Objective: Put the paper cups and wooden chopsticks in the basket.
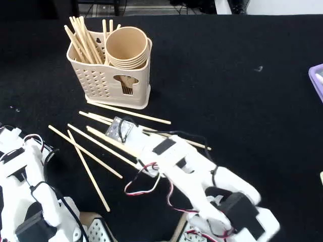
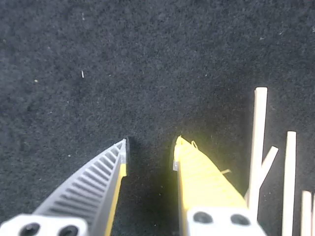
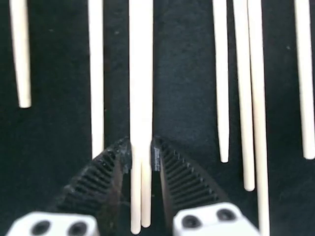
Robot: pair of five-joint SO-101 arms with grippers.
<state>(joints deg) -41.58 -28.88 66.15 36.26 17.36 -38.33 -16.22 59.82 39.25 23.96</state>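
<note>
A beige perforated basket point(image 1: 103, 83) stands at the back left, holding a stack of paper cups point(image 1: 126, 48) and several wooden chopsticks point(image 1: 83, 40). More chopsticks point(image 1: 85, 150) lie loose on the black cloth in front of it. My right gripper point(image 3: 141, 147) is low among them, shut on a pair of chopsticks point(image 3: 141, 73) that lie side by side between its fingers; in the high view it point(image 1: 120, 132) sits over the middle of the loose sticks. My left gripper point(image 2: 150, 147) is open over bare cloth, with chopstick ends point(image 2: 258, 128) just beside one finger.
A purple container's edge point(image 1: 317, 80) shows at the far right. The left arm point(image 1: 22, 171) is at the front left corner. Other loose sticks point(image 3: 253, 73) flank the held pair. The black cloth to the right of the basket is bare.
</note>
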